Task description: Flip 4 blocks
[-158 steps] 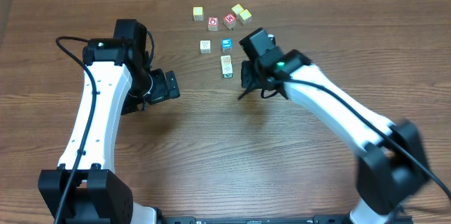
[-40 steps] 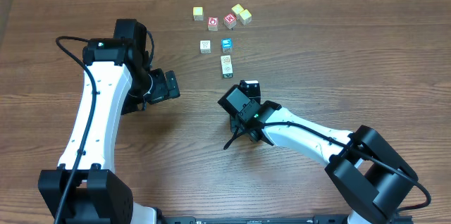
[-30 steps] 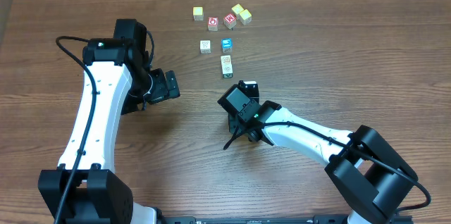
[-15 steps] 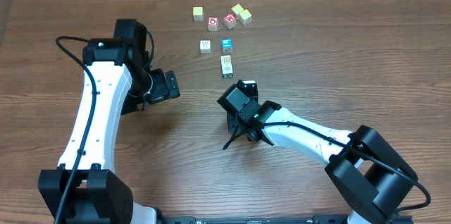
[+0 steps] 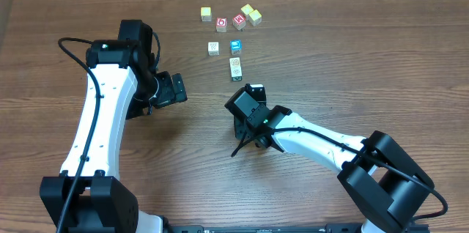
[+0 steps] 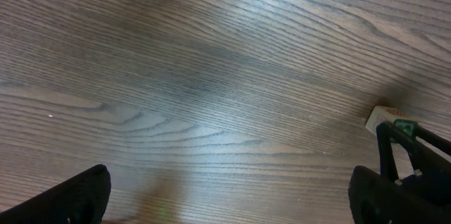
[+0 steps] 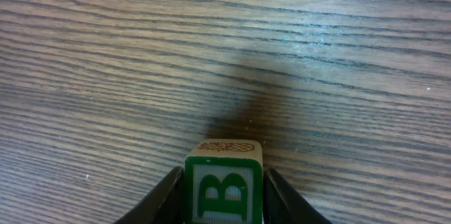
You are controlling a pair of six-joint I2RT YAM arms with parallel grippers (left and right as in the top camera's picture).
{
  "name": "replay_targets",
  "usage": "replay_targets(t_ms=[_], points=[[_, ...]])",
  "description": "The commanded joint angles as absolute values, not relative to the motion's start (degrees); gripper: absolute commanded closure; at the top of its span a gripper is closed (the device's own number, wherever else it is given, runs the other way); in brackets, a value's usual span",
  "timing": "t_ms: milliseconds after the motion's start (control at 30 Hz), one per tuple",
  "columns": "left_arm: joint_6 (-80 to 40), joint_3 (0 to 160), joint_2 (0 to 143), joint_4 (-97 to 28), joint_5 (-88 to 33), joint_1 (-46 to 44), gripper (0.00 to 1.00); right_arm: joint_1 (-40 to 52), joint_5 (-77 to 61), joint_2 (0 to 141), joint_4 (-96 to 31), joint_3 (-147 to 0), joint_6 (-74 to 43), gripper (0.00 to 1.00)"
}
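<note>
**B block clamped in my right end effector**

My right end effector (image 7: 224,199) is closed on the B block (image 7: 224,182). It is a pale cube with a green letter B facing the wrist camera and a brownish print on its top face. One finger (image 7: 158,199) presses on each side. In the overhead view this grip sits just below the middle of the frame, well apart from the other cubes, and the fingers hide the cube itself. I cannot tell whether it touches the surface (image 5: 330,57).

My left end effector (image 6: 229,197) stands wide open over bare wood, left of centre in the overhead view, with nothing between its fingers.

In the upper middle of the overhead view lie three more pale cubes:
- a patterned block (image 5: 213,47);
- an upper pale block (image 5: 235,63) touching a lower pale block (image 5: 236,75) in a short column.

With the one I hold, that makes four pale cubes.

Around them I count:
- one blue block (image 5: 236,45);
- two red: a left red block (image 5: 221,24) and a right red block (image 5: 239,21);
- three yellowish: a lone yellowish block (image 5: 206,14), and a yellowish pair (image 5: 250,14) touching at the upper right of the group.

Ten cubes in all.
</note>
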State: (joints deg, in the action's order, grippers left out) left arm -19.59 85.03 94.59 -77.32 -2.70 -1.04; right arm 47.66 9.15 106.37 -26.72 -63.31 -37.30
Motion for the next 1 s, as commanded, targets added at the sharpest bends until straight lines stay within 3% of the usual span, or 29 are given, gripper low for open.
replay_targets(t_ms=[0, 100, 400, 767, 900, 967], points=[[-20.6, 86.3, 94.06, -77.28, -2.11, -1.15, 0.0, 47.94, 8.67, 106.52, -26.37, -63.61, -37.08, 0.66], [-20.6, 86.3, 94.06, -77.28, -2.11, -1.15, 0.0, 47.92, 8.69, 106.52, -26.37, -63.61, -37.06, 0.64], [-20.6, 86.3, 94.06, -77.28, -2.09, -1.15, 0.0, 47.92, 8.69, 106.52, -26.35, -63.61, -37.06, 0.44], [-20.6, 86.3, 94.06, -77.28, -2.11, -1.15, 0.0, 47.9, 8.93, 106.52, -25.61, -63.61, -37.06, 0.44], [-20.6, 86.3, 94.06, -77.28, -2.09, -1.15, 0.0, 47.81, 8.93, 106.52, -25.12, -63.61, -37.06, 0.25], [-20.6, 86.3, 94.06, -77.28, -2.09, -1.15, 0.01, 47.81, 8.93, 106.52, -25.12, -63.61, -37.06, 0.08]])
